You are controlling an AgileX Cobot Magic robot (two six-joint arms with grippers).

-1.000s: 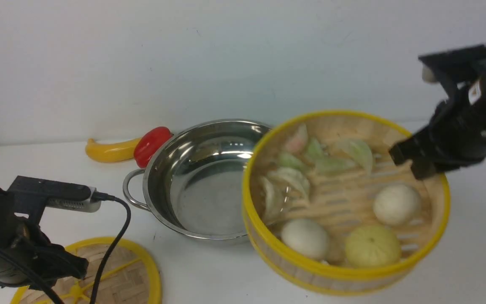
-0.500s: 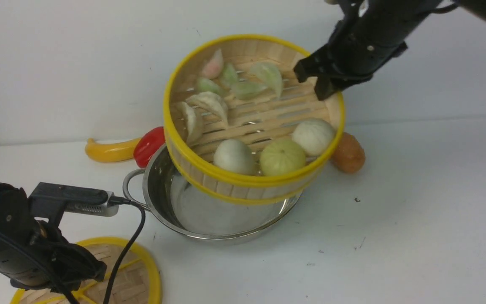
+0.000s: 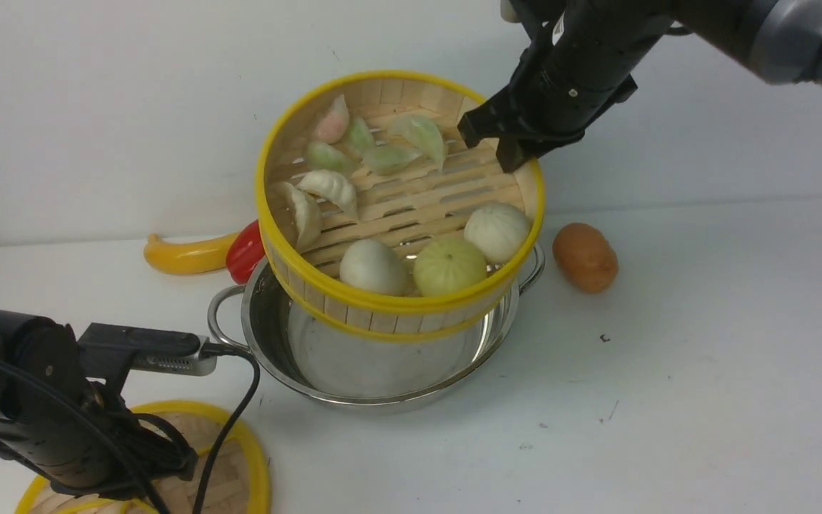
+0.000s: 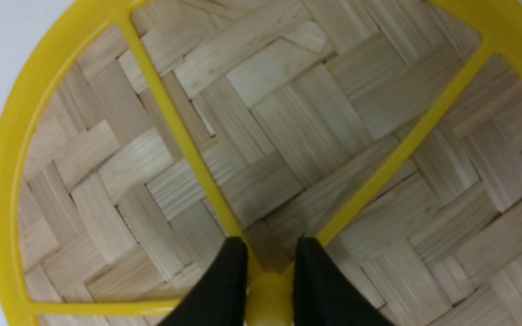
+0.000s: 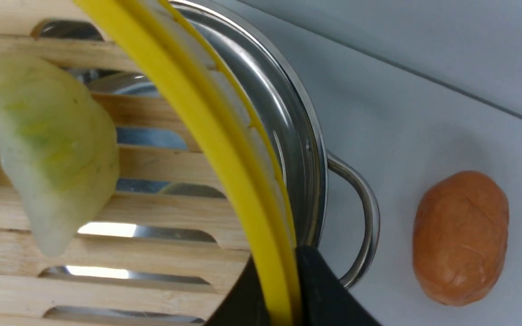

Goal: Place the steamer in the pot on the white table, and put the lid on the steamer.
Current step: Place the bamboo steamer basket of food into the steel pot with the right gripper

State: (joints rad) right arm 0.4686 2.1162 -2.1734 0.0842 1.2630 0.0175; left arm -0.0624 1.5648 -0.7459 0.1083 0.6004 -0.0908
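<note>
In the front view, the right fingers (image 3: 500, 146) are pinching the yellow-rimmed, slatted round bamboo steamer (image 3: 411, 203) above the shiny, shallow steel pot (image 3: 382, 371) on the flat white counter (image 3: 596, 428); lowering it level seems next. In the left wrist view, the left fingers (image 4: 270, 276) are closing round the yellow knob of the woven, spoked bamboo disc lid (image 4: 288, 113); in the right wrist view, the fingers are gripping the smooth rim.

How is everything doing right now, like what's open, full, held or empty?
Steamer: held up over the pot, tilted, full of toy food
Pot: empty, uncovered
Lid: flat on table, knob between left pincer's tips
Left pincer: around knob
Right pincer: shut on steamer's rim
</note>
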